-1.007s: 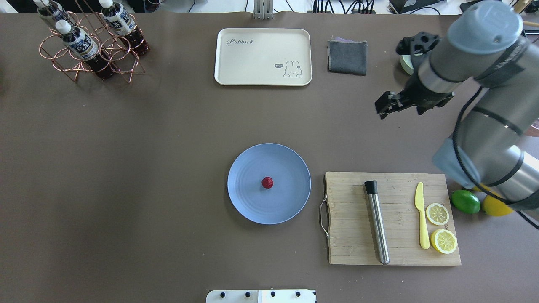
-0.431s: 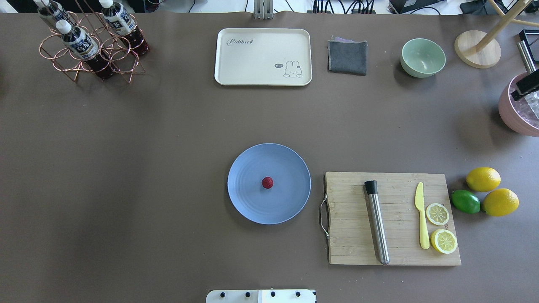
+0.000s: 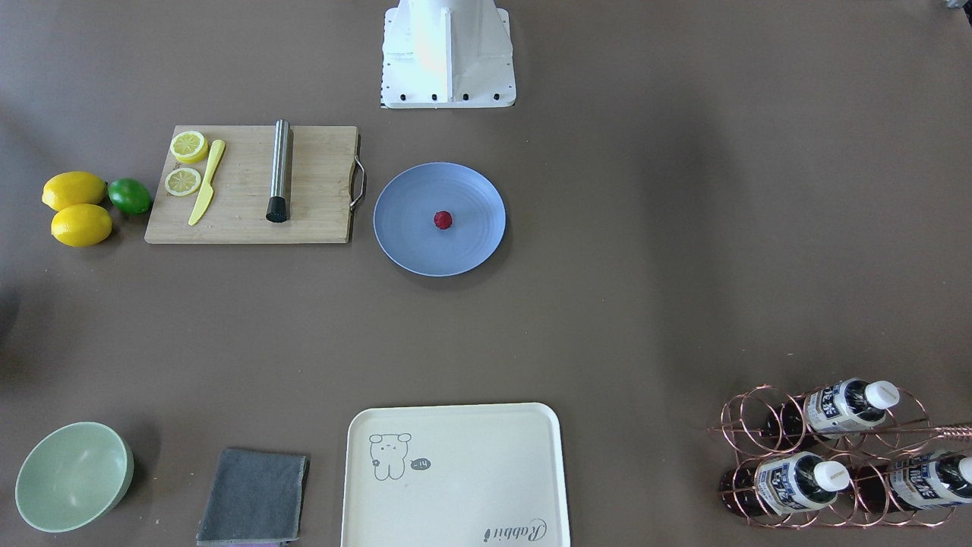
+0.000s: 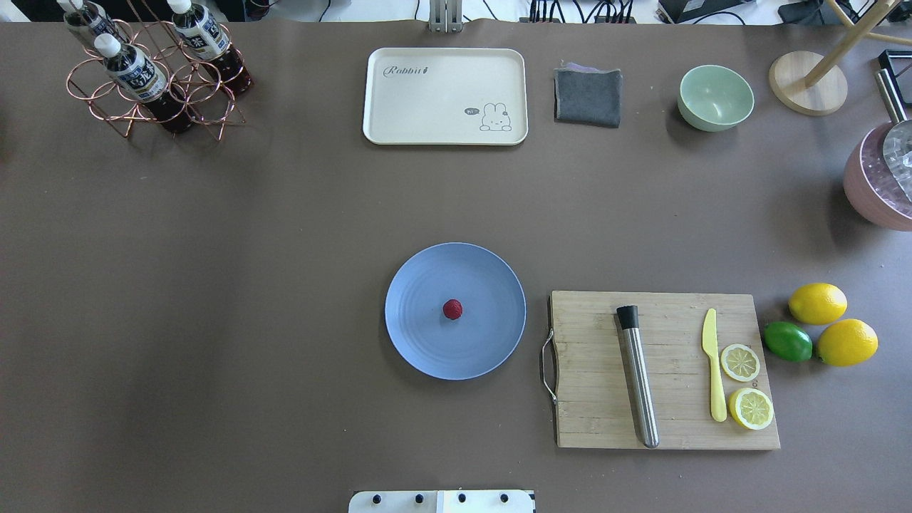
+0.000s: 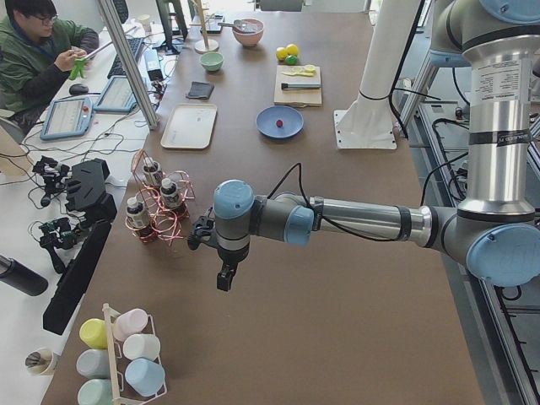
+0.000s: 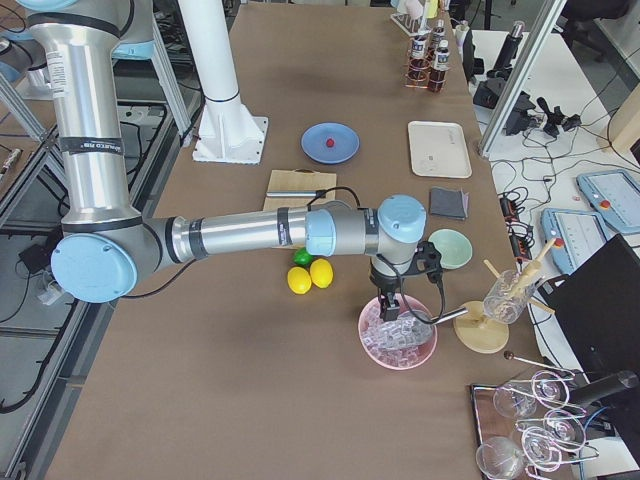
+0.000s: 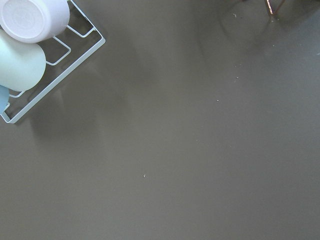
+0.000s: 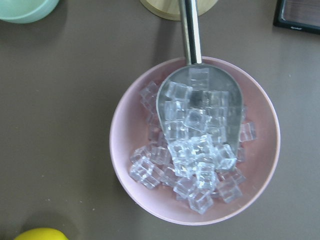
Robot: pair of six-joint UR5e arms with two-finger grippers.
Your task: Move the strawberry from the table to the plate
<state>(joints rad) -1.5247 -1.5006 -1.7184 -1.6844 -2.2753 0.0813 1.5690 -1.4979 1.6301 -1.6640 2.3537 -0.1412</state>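
Fingers can't be judged on either arm: left gripper [image 5: 224,283] shows only in the left side view and right gripper [image 6: 388,303] only in the right side view, so parted or closed, can't tell. Front view: strawberry [image 3: 443,220] sits near centre of blue plate [image 3: 406,243] on brown table [image 3: 645,228]; no arm in frame. Judgement: task looks done, so the step in hand is parking the arms. Do it well by keeping both well away from the plate, rising before any sideways travel, and avoiding any jolt that could roll the berry off. Overhead view: wooden cutting board [image 4: 591,385] just right of plate, w/ steel rod [image 4: 639,388], yellow knife [image 4: 714,377] and lemon slices [image 4: 740,362]. Lemons [image 4: 817,303] and lime [image 4: 787,341] lie beyond it. Cream tray [image 4: 442,78], grey cloth [image 4: 588,98] and green bowl [image 4: 714,96] sit along far edge; bottle rack [image 4: 153,92] far left. Left side view: left gripper hangs pointing down over bare table, between bottle rack and cup rack [image 5: 126,359]; person [image 5: 38,46] seated at a desk beside the table. Right side view: right gripper hangs close above pink bowl [image 6: 363,335] of ice cubes [image 6: 395,342]. Scoop [image 6: 445,318] handle sticks out toward wooden stand [image 6: 482,335], the likeliest snag if that arm drops or swings low. Left wrist view: bare table, corner of cup rack top left. Right wrist view: pink bowl directly below, scoop lying in the ice.
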